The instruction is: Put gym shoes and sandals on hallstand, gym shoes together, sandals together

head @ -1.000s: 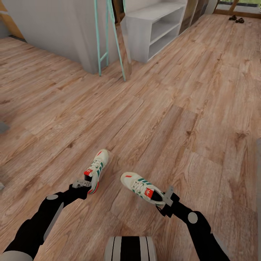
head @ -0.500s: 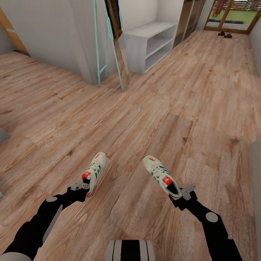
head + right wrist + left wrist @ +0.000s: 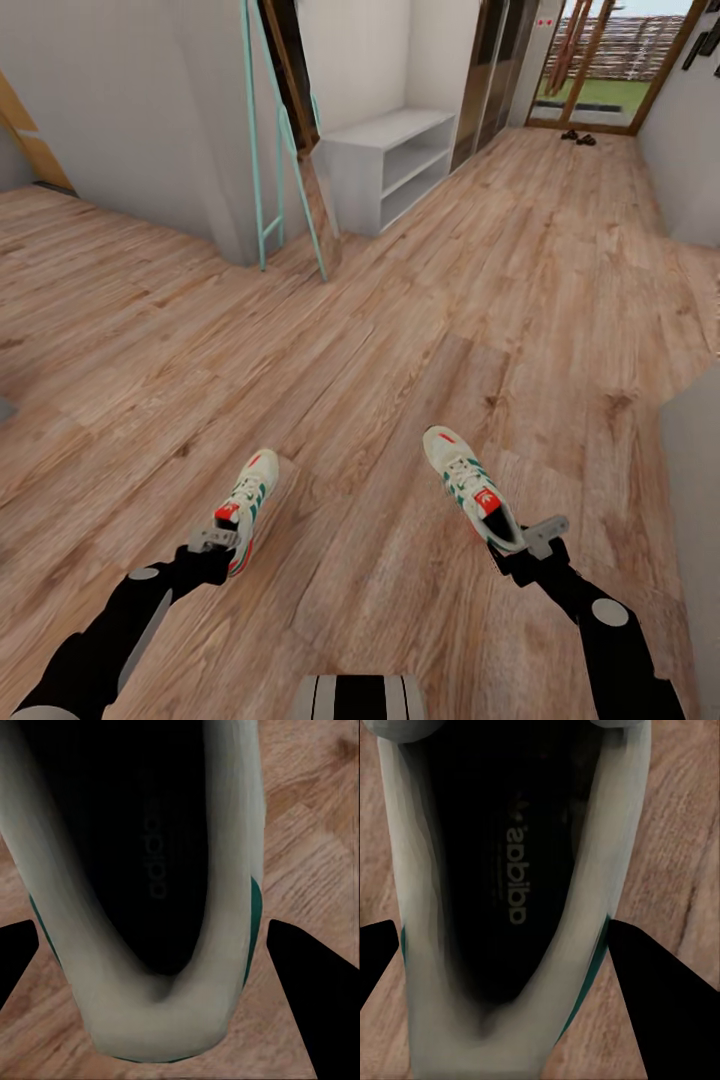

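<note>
My left pincer [image 3: 222, 540] grips one gym shoe [image 3: 243, 505] by the heel; my right pincer [image 3: 520, 540] grips the other gym shoe [image 3: 470, 488] likewise. Both shoes point toes forward, clear of the corridor floor [image 3: 400, 330]. A white shelf unit [image 3: 385, 175] lies ahead; sandals [image 3: 578, 137] lie far ahead-right, near the doorway.

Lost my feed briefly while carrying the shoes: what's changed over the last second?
The right gripper swung its gym shoe outward to the right, toe now pointing ahead. The head view tilted up, showing more corridor. The left gripper still holds its gym shoe.
</note>
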